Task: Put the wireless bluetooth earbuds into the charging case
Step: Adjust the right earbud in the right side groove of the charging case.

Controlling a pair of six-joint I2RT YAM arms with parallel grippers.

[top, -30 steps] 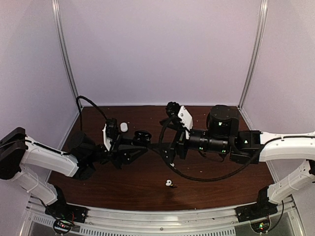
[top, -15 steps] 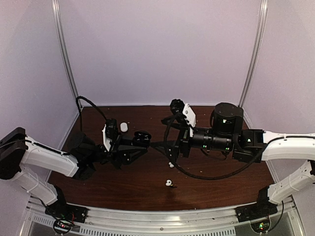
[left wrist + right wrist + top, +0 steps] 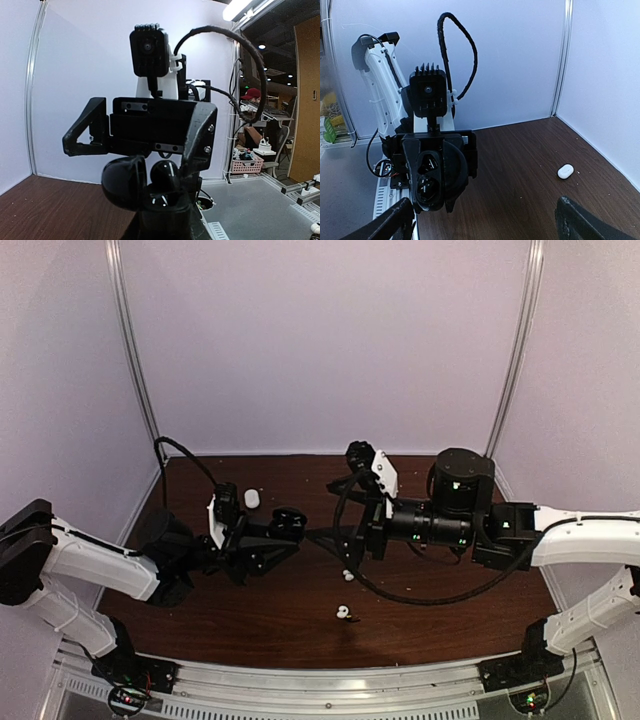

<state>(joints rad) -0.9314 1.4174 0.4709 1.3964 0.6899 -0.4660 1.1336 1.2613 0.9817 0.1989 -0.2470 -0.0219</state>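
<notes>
**Two arms face off over an open charging case.** Above the middle of a dark wooden table, walled in by pale panels, both arms reach in toward each other.

The left arm elbows out past the left edge, then stretches low and level toward the centre. The left gripper points right, its jaws drawn narrow and clamped on the black charging case. The case is held clear of the table with its lid swung open and its hollow turned toward the opposite arm. Whether anything sits in that hollow cannot be told.

The right arm comes in from the right edge with its forearm level. The right gripper faces the case from just beside it, fingers spread wide with nothing between them. A black cable sags in a loop beneath the right forearm.

A small white case lies near the far left corner, well apart from the held one. Two white wireless bluetooth earbuds lie loose on the table. One is under the right gripper, and the second white bud is closer to the near edge. A dark speck beside the second bud is too small to identify.

Since a second ago the right arm has drawn back slightly to the right, uncovering the bud beneath it. The left arm and the case it holds have not shifted.
</notes>
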